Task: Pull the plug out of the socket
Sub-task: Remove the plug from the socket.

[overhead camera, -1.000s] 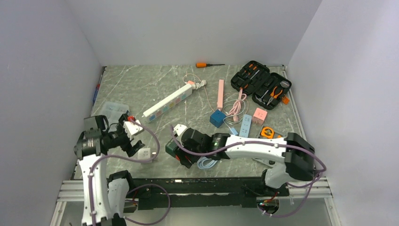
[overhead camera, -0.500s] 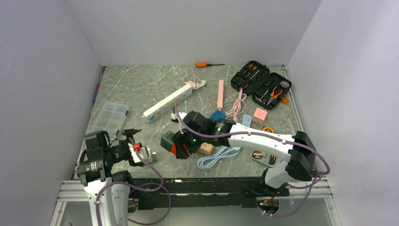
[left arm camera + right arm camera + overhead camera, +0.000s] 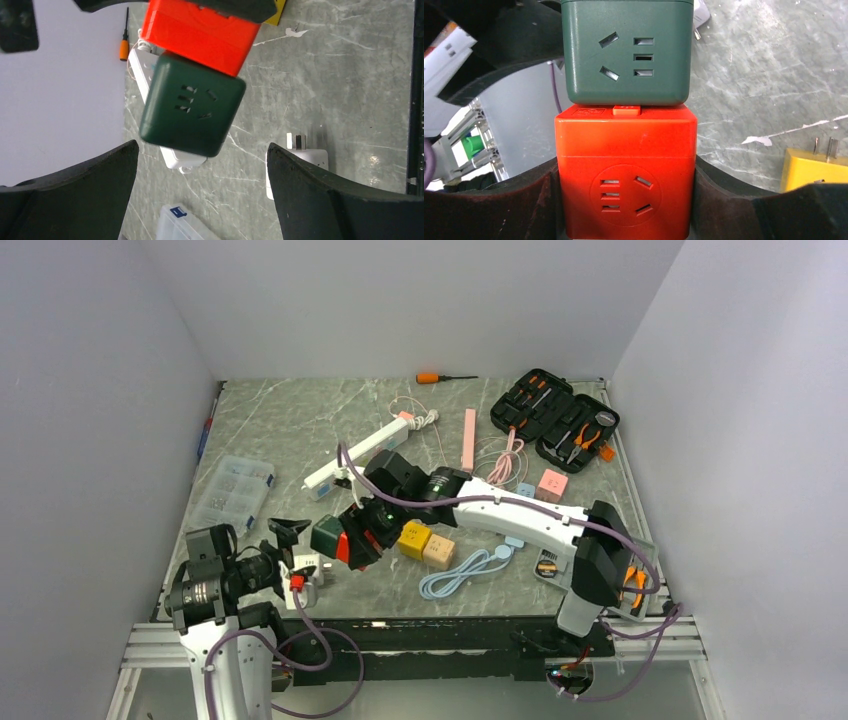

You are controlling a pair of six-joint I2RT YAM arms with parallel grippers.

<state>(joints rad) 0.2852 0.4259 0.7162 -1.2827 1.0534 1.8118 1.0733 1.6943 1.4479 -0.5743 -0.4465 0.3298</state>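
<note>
A green cube socket (image 3: 626, 50) is plugged onto a red cube socket (image 3: 626, 175). My right gripper (image 3: 626, 202) is shut on the red cube, with one finger (image 3: 524, 200) on each side, and holds the pair above the table. In the top view the pair (image 3: 335, 538) hangs left of centre. My left gripper (image 3: 202, 150) is open and empty. Its fingers (image 3: 75, 195) point at the green cube (image 3: 192, 112), which sits just beyond the fingertips and is not between them. The red cube (image 3: 200, 32) lies behind it.
A white plug adapter (image 3: 306, 567) lies by the left gripper. A yellow cube (image 3: 414, 538), a tan cube (image 3: 438, 551) and a light blue cable (image 3: 460, 573) lie near the front. A white power strip (image 3: 360, 455), a clear plastic box (image 3: 232, 490) and a tool case (image 3: 555, 420) lie farther back.
The right arm carried the red and green cubes leftward and up toward the left gripper. The left arm moved a little toward the front and turned its open fingers toward them.
</note>
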